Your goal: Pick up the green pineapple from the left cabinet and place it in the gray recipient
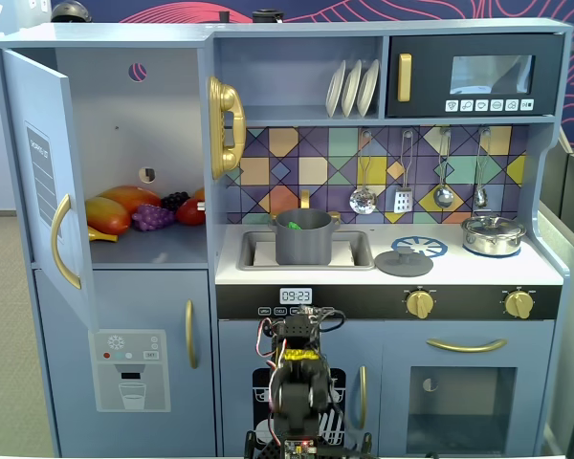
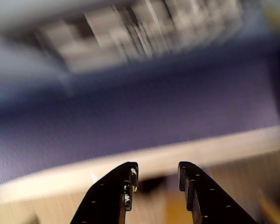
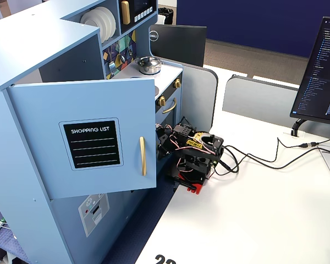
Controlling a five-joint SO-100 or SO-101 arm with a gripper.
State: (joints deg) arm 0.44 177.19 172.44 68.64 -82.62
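Well, from the front, the cabinet (image 1: 124, 153) stands open at left, fruit piled on its shelf. Right of it, the pineapple (image 1: 293, 226) already peeks from the pot (image 1: 303, 239) in the sink. The side view hides all that behind the door (image 3: 82, 146), showing only the folded arm (image 3: 195, 154) on the surface (image 3: 253, 214). At the wrist, blurred, the gripper (image 2: 157, 175) is empty, fingers slightly parted.

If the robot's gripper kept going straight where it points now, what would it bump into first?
Probably nothing close. In the blurry wrist view the gripper is open and aims down at the dark blue floor. Nothing shows between, though depth is unclear.
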